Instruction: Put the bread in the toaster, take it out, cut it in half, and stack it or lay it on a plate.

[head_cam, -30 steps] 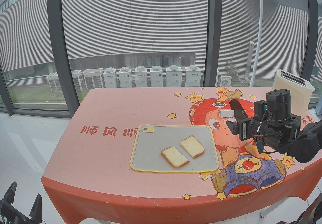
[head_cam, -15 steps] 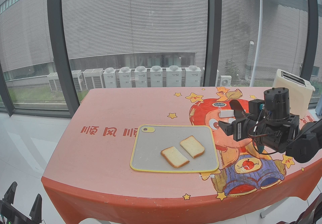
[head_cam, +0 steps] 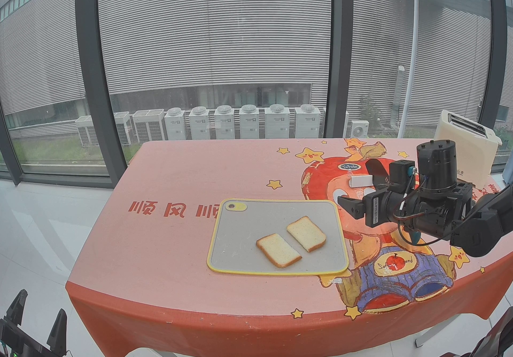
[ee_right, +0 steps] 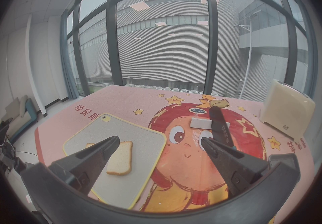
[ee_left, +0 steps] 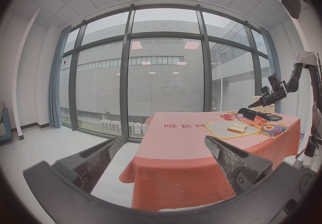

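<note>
Two toasted bread halves [head_cam: 278, 249] [head_cam: 306, 233] lie side by side on a grey cutting board with a yellow rim [head_cam: 235, 246]. My right gripper [head_cam: 346, 205] hovers open and empty just past the board's right edge, pointing at the bread. In the right wrist view, one bread half [ee_right: 120, 162] lies on the board [ee_right: 100, 131] between the open fingers [ee_right: 95, 156]. A black-bladed knife [ee_right: 219, 127] rests on a small white block [ee_right: 200, 122] behind the gripper. A cream toaster [head_cam: 467, 145] stands at the table's far right. My left gripper [ee_left: 164, 154] hangs open, low, off the table's near-left corner.
The orange tablecloth [head_cam: 176, 246] with a cartoon print covers the table, and its left third is bare. Tall windows stand right behind the far edge. The toaster [ee_right: 286, 109] sits close to the table's right edge.
My right gripper has moved left from above the cartoon print toward the cutting board's right edge. The bread, the knife and the left arm have stayed put.
</note>
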